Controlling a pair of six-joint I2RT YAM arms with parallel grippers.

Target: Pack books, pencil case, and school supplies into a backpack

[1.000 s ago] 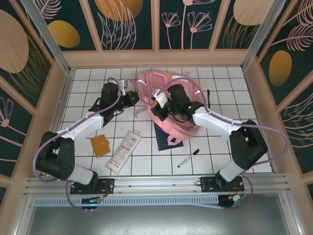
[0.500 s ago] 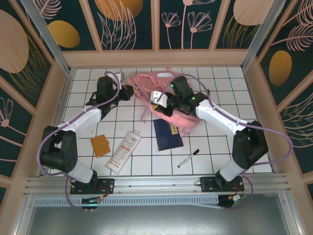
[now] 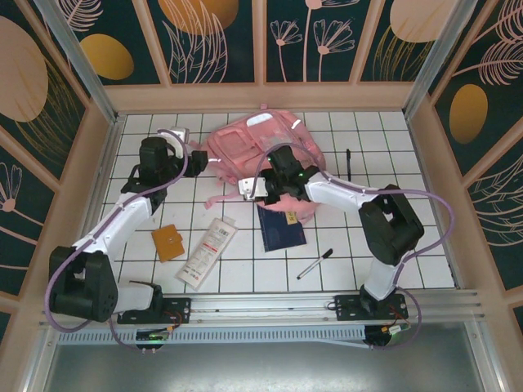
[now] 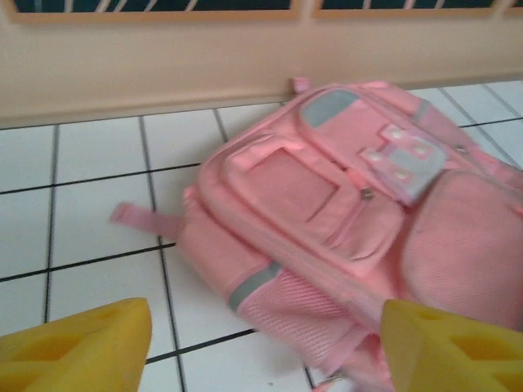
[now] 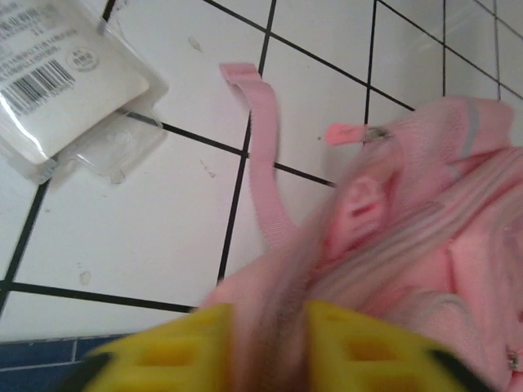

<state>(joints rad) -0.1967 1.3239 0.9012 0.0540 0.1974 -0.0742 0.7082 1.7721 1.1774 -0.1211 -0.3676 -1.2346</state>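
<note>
backpack (image 3: 249, 143): It lies flat at the far middle of the table (image 3: 409, 245) with its front pockets up, and no open mouth shows. It is soft, so a lift by one fold may only bunch it up. The main zip would then stay out of reach and nothing could be packed.
right gripper (image 5: 265, 351): It is at the pack's near edge. The fingers stand a little apart with blurred pink fabric between them, and I cannot tell whether they pinch it. If the fabric slips out, the pack drops back. A loose strap (image 5: 265, 188) beside it could snag a finger and drag the whole bag.
left gripper (image 4: 265, 343): The fingers are wide apart and hold nothing, and it faces the pack's side from just beside it. Closing from here could catch mesh or a pocket flap instead of a zip pull.
pencil case (image 3: 207, 251): It lies on the near-left tiles, well apart from the pack. It is long, so it may jam crosswise in a narrow opening.
book (image 3: 280, 229): It lies flat with its far end touching or under the pack's near edge. A dragged pack could push it away or cover it, and a thin, flat book is hard to pinch.
orange-brown square (image 3: 168, 242): It lies flat, left of the case, and fingers may skid off it.
pens: One (image 3: 315, 263) lies near the front and the other (image 3: 348, 163) to the right of the pack. Both roll easily if nudged.
</note>
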